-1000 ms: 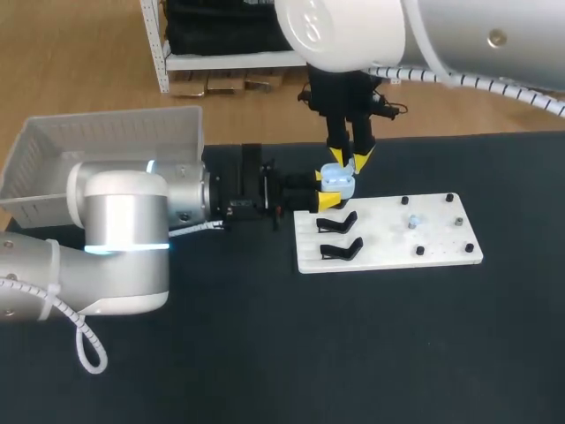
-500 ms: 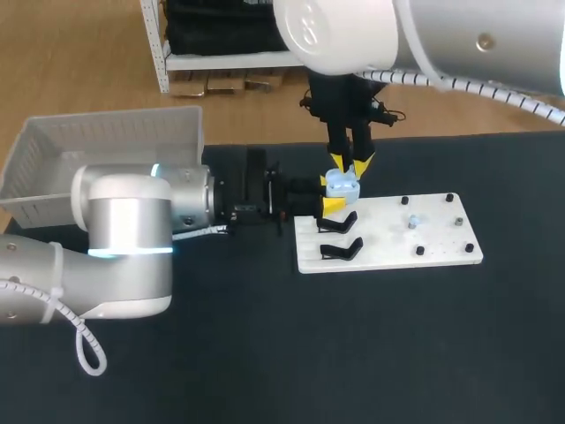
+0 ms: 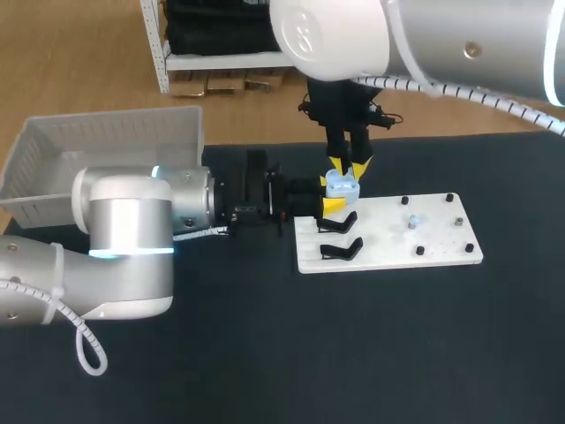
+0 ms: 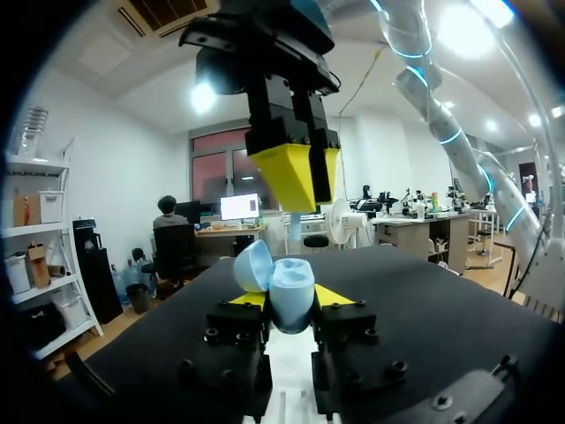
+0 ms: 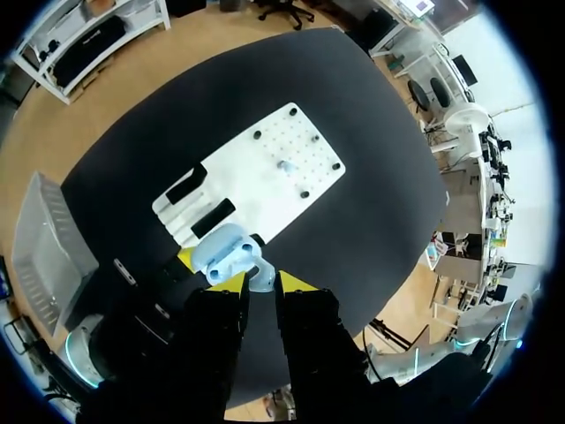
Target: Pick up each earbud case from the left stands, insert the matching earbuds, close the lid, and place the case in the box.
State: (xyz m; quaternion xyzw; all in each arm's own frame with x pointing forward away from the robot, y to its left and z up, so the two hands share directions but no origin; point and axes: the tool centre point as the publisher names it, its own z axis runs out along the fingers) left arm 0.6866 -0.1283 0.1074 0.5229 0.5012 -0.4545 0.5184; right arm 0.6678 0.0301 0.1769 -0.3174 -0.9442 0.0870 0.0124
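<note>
Left gripper (image 4: 290, 300) clamps the open earbud case (image 4: 292, 284); right gripper (image 4: 296, 187), narrowly pinching 1 earbud (image 5: 259, 276), hovers above, apparently needing precise downward seating.

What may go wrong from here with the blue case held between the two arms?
1. The right gripper hangs just over the open earbud case, apparently pinching an earbud; if misaligned, the earbud may miss its socket and fall.
2. The left gripper grips only the case's lower part; a downward push might tilt it or make it slip.
3. The raised lid stands close to the right gripper and might be knocked.
</note>
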